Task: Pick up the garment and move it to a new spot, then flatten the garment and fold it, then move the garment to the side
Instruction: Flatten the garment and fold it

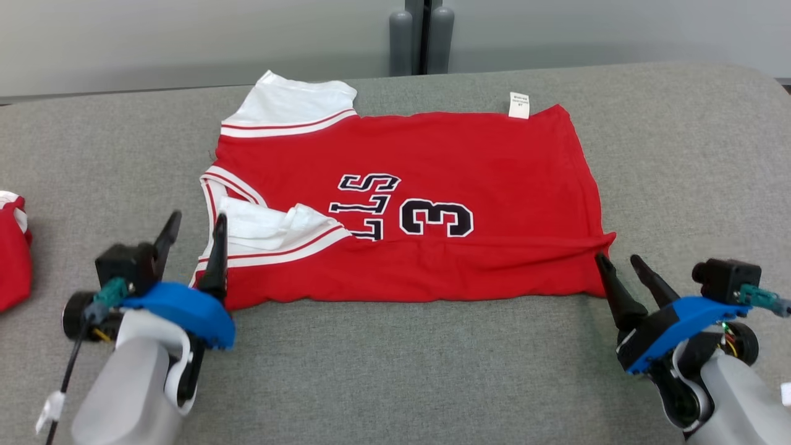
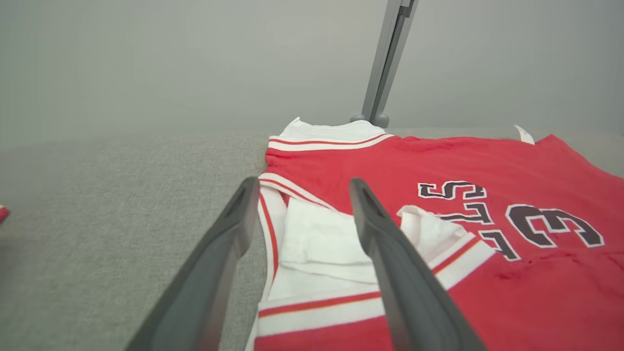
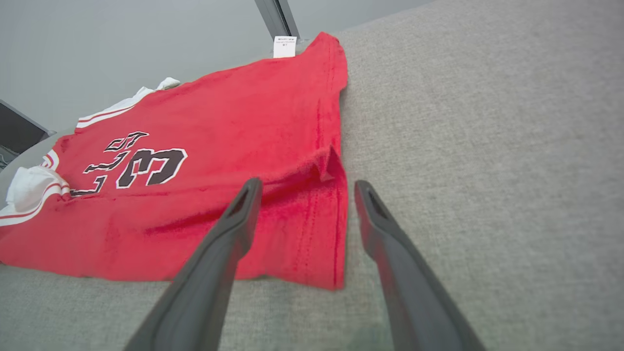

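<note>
1. left gripper: 8 o'clock in the head view, nearest the camera. It has a blue collar and a pale forearm. Its two dark fingers stand apart with nothing between them. In the left wrist view one finger lies over bare table, the other over the garment's white armhole panel.

2. right gripper: 4 o'clock. The fingers are spread and empty, with the tips just beside the garment's near hem corner. In the right wrist view one finger is over red cloth, the other over the table, and the hem edge runs between them.

3. table: covered in grey fabric and bears everything listed here.

4. garment: a red sleeveless jersey at the table's centre, lying flat. The white-and-red striped trim is toward 9 o'clock and the hem toward 3 o'clock. A dark "3" and letters, edged in white, read sideways. There is a low wrinkle by the near hem corner.

5. second red cloth: 9 o'clock, cut off by the frame and well apart from the garment.

6. white label: 1 o'clock, projecting from the garment's far edge.

7. grey posts: 12 o'clock, beyond the table and against a pale wall.
</note>
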Available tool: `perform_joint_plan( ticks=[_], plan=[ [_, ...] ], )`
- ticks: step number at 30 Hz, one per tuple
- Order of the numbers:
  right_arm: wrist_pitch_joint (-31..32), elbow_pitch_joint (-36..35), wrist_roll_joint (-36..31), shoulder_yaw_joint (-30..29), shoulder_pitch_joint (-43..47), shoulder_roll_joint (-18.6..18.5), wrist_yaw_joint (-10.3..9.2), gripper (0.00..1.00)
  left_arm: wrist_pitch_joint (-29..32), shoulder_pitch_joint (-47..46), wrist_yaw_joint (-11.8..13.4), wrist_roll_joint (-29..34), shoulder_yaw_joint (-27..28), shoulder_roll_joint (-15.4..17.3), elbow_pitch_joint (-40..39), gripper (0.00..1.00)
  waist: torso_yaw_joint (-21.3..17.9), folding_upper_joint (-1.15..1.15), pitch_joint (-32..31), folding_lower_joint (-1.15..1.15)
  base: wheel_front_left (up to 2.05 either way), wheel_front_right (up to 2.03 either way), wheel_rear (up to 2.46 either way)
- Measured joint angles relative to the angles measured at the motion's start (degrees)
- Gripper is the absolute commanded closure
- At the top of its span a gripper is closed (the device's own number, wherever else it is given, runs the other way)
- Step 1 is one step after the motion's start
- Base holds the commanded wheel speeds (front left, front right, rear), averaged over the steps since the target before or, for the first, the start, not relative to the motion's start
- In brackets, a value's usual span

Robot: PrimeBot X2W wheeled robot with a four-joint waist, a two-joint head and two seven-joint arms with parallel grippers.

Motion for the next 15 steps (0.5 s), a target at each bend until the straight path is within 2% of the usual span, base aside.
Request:
perform_joint_plan(
  ticks=[10, 15],
  plan=[
    [-0.3, 1.9, -1.8, -0.1, 2.0, -0.5, 0.00, 0.00, -0.2, 8.2, 1.3, 0.8, 1.6, 1.9, -0.3, 0.00, 0.2, -0.01, 0.1, 0.00, 0.00, 0.00, 0.00],
    [0.0, 5.3, -6.3, 1.3, -0.4, -0.3, 0.00, 0.00, 0.0, 7.9, 1.2, 0.8, 0.4, 0.7, 2.1, 0.00, 0.4, -0.01, 0.8, 0.01, 0.00, 0.00, 0.00]
  ],
)
